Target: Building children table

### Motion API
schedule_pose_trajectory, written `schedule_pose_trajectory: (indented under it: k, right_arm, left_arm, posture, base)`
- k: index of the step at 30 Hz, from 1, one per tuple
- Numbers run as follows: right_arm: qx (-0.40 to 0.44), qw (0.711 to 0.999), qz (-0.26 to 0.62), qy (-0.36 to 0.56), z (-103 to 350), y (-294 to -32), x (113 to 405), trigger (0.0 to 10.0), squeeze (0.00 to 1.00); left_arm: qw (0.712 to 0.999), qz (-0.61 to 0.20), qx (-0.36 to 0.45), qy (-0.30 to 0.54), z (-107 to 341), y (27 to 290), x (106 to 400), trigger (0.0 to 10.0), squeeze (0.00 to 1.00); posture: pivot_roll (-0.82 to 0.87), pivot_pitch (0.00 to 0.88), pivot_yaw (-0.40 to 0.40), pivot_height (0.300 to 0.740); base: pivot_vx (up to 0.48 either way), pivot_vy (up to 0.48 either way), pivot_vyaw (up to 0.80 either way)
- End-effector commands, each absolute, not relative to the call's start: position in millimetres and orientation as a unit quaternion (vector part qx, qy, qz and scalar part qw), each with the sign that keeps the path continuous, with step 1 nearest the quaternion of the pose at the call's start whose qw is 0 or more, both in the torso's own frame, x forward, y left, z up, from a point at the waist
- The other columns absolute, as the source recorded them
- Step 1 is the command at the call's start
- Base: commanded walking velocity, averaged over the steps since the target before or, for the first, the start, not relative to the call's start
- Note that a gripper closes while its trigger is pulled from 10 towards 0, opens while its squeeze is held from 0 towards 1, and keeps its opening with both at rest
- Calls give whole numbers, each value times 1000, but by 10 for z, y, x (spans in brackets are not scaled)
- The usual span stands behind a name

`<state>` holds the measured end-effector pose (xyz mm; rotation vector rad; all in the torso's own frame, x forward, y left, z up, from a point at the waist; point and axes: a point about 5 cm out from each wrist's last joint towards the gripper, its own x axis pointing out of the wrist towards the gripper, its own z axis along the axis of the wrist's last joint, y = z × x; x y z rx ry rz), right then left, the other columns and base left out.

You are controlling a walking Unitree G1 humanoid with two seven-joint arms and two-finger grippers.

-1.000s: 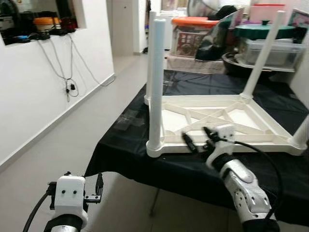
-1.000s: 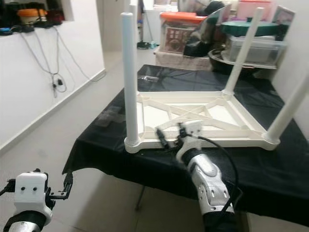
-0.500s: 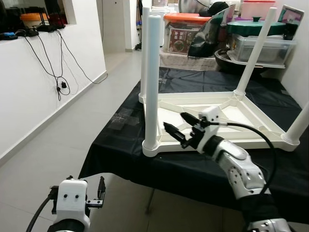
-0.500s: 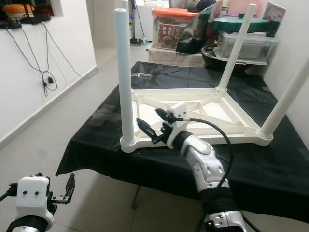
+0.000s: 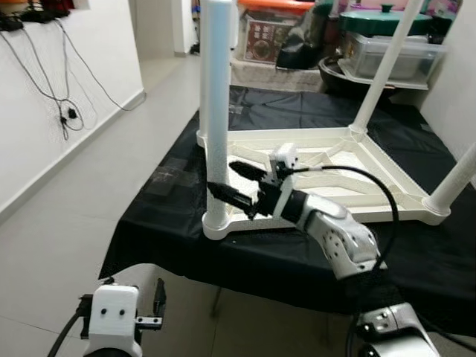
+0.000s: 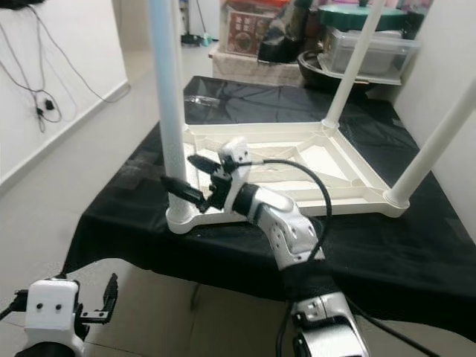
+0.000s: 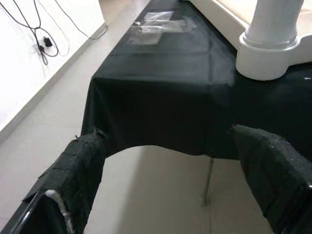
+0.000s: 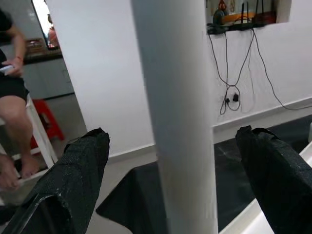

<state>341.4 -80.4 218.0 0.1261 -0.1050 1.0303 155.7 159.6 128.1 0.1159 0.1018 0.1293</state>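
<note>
From the left eye view, the upturned white table [image 5: 335,160] lies on the black cloth [image 5: 416,253], storage boxes [image 5: 387,52] far behind. The right gripper [image 5: 236,184], fingers apart, brackets its near-left leg [image 5: 217,111]. The left wrist view has the left gripper [image 7: 170,161] spread, low before the cloth's near edge. In the right wrist view, a seated person [image 8: 14,97] is beyond the leg.
</note>
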Motion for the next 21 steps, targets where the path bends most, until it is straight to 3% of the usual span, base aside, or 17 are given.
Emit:
schedule_pose_trajectory:
  k: [1,12,17,21]
  right_arm:
    - [53,878,472,-53,2179,-783,3456,10000,0]
    - [73,864,495,-63,2265,-597,3389,10000,0]
    - [81,856,505,-81,2387,-345,3281,10000,0]
    - [51,888,451,-74,2359,-201,3320,10000,0]
  left_arm:
    - [994,68,62,55,1292,1587,1531,10000,0]
    - [993,73,60,64,1280,1577,1476,10000,0]
    - [994,73,59,65,1282,1559,1479,10000,0]
    - [994,74,58,64,1284,1554,1479,10000,0]
  posture:
    - [35,156,-70,734]
    - [31,177,-76,734]
    - [27,184,-83,734]
    - [27,188,-83,734]
  base:
    - [0,0,0]
    - [0,0,0]
    - [0,0,0]
    - [0,0,0]
